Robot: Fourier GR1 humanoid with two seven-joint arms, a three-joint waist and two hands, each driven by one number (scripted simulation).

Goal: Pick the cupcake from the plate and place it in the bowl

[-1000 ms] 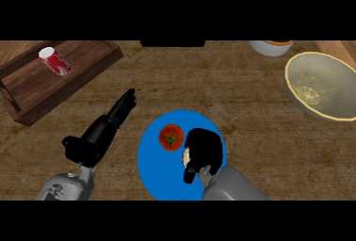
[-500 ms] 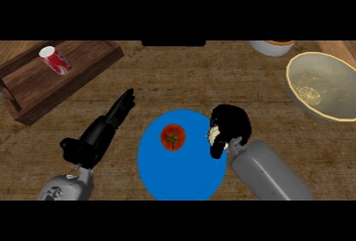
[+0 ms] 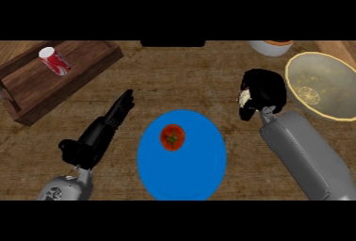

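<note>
- Right hand [image 3: 268, 92], black at the end of a grey forearm, is curled round the small pale cupcake [image 3: 245, 98]; only a light patch of the cake shows at the hand's left side, and the fingers hide the rest
- One cupcake, and it is off the plate: it hangs in the hand over the brown wood-grain counter [image 3: 195, 75], between the plate and the bowl and nearer the bowl
- One round blue plate [image 3: 184, 181] lies in the lower middle of the view, and one red tomato with a green stalk end [image 3: 172, 137] sits on its upper part
- One wide tan bowl [image 3: 332, 70] stands at the right edge, just beside the right hand; one small pale round pattern is printed on its inside (I cannot tell what it is)
- Left hand [image 3: 104, 129], the second of the two hands, shows to the left of the plate with fingers straight and pointing up the view, grasping nothing and apart from the plate's rim
- One dark wooden board [image 3: 76, 80] sits askew at the upper left, with one red-and-white can [image 3: 54, 60] standing on it
- One small white cup with an orange filling [image 3: 274, 47] shows partly at the upper edge, above the right hand
</note>
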